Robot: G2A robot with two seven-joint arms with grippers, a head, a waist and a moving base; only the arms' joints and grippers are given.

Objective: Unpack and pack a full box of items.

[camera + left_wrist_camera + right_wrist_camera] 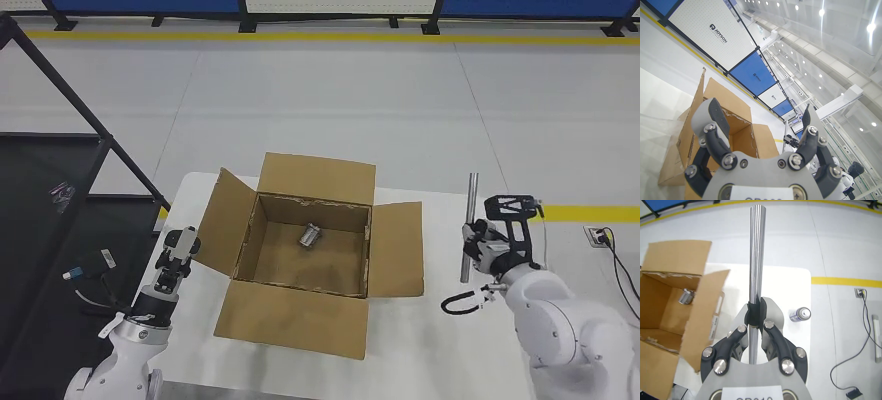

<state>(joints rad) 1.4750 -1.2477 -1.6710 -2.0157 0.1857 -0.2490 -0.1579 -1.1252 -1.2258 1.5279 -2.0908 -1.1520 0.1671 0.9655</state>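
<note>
My right claw (755, 311) is clenched on a polished metal rod (756, 256), holding it over the right side of the desk (430, 340), beside the cardboard box (318, 178) but apart from its right flap. The rod looks like steel: stiff, heavy for its thickness, and slick, with fine lengthwise ridges that offer my pads little to bite on. I grip it near its middle, so it sticks out well on both sides of my fingers. I judge it may still twist or slide, but a hold near the middle helps balance it. It also looks long against the box's opening, so I expect it needs to go in at a slant.

My left claw (761, 109) is released, its jaws wide apart, by the left edge of the desk just outside the box's left flap.

The top view gives me the layout, with the box in the middle of the desk, all flaps open, and one short metal cylinder (309, 235) lying near its far wall. My right wrist view adds the grip itself and a small spray can (799, 314) on the desk near the right edge.
</note>
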